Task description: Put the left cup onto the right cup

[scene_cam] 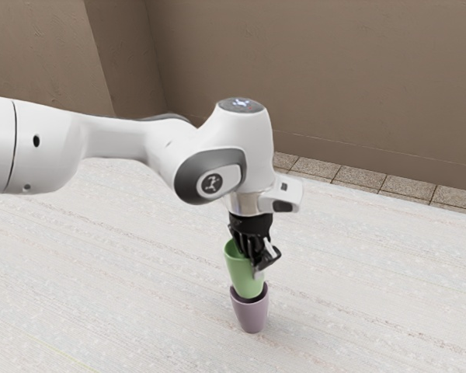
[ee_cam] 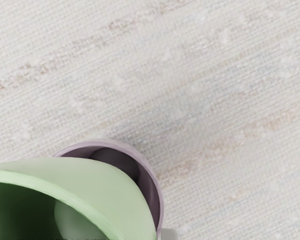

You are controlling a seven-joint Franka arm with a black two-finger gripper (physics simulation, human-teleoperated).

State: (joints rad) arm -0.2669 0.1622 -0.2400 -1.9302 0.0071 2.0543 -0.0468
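Right, down at 6 o'clock in the exterior view, the purple cup (scene_cam: pixel 251 315) stands upright on the tabletop (scene_cam: pixel 93 303). The green cup (scene_cam: pixel 241 273) has its base inside the purple mouth and seems to lean a touch toward 11 o'clock. The fingers (scene_cam: pixel 258 250) are clamped on the green cup's rim at its 2 o'clock side, one inside and one outside by the look of it. From the wrist, a crescent of purple rim shows past the green wall, so the nesting looks off-centre. The job now, I'd say: straighten the green cup and ease it down until it seats. Then open without dragging the rim, or the pair could topple. Beyond, the arm (scene_cam: pixel 101 148) reaches in from 9 o'clock. Tiles (scene_cam: pixel 388 185) and wall (scene_cam: pixel 334 70) sit from 12 to 2 o'clock.
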